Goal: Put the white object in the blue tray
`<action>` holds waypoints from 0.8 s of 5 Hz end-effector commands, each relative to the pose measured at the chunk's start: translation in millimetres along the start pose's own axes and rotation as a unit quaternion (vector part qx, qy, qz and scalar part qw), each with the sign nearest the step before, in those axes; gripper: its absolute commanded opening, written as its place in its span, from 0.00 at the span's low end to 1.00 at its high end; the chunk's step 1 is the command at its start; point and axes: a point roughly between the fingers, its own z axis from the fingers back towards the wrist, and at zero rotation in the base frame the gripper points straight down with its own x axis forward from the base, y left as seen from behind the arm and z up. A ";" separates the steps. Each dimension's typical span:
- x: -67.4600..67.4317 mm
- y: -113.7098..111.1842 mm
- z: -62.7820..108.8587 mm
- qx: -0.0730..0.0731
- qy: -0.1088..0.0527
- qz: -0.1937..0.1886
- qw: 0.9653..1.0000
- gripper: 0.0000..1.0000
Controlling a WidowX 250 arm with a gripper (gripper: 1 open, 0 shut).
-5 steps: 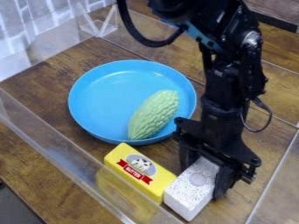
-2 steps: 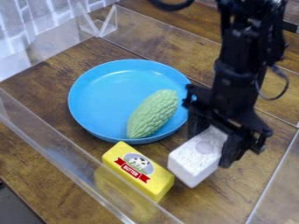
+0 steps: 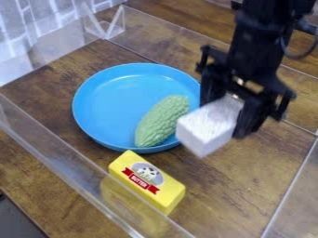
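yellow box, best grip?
Take the yellow box across its two long sides near the middle, coming straight down from above. It lies flat, red label up, sides bare. The gripper is shut on the white block, so it must first drop that in the blue tray.

Legible text "BUTTER" on yellow box (image 3: 147, 180)

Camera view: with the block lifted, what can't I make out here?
- White object: motion-blurred, so its emblem is unreadable.
- Fingers: contact on the block's far side is hidden by the block.
- Arm: cut off by the top edge.
- Blue tray: part of its floor is hidden under the green gourd.
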 end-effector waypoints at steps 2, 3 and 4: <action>0.5 -1.6 -6.0 -0.008 -0.069 0.017 0.997 0.00; 1.5 -3.9 -5.3 -0.013 -0.080 0.027 0.996 0.00; 1.9 -3.2 -4.3 -0.017 -0.090 0.031 0.995 0.00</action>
